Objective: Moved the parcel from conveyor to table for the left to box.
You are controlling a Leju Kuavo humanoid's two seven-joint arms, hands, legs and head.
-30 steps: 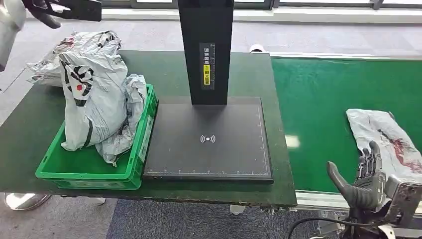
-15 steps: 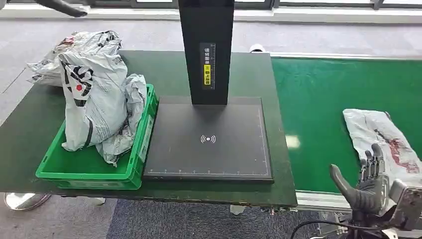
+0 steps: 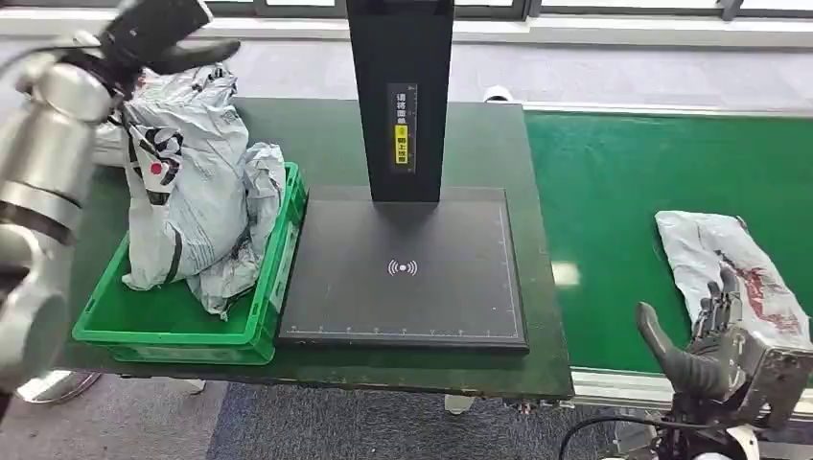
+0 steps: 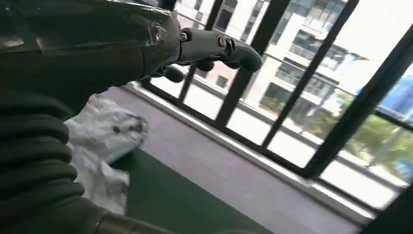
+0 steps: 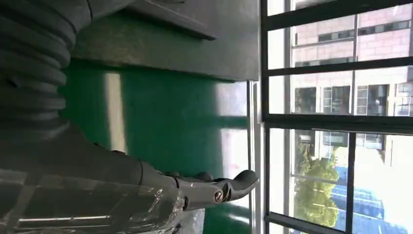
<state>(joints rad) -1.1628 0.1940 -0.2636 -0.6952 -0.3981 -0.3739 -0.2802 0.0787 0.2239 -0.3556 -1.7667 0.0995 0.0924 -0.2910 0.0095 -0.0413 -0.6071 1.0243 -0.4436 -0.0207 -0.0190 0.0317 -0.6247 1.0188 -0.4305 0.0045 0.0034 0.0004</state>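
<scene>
Currently, one flat grey plastic parcel with red markings (image 3: pixel 726 268) is seen lying on the green conveyor belt (image 3: pixel 623 192), just beyond the right hand (image 3: pixel 705 350). That hand is held low at the belt's near edge with thumb and fingers apart, and nothing is gripped; whether the fingertips touch the parcel cannot be told. The left hand (image 3: pixel 168 34) is raised above the far left corner of the dark green table (image 3: pixel 316 129), over the piled bags, with fingers spread and nothing held.

One green plastic crate (image 3: pixel 192 321) is set on the table's left side. Crumpled grey mailer bags with black and red print (image 3: pixel 182 182) are heaped in it and behind it; about three can be made out, though an exact count cannot be given. Beside the crate, touching it, one black square scanner plate (image 3: pixel 403 268) with one black upright post (image 3: pixel 399 96) is placed. One yellow-and-white label (image 3: pixel 401 126) is fixed to the post.
</scene>
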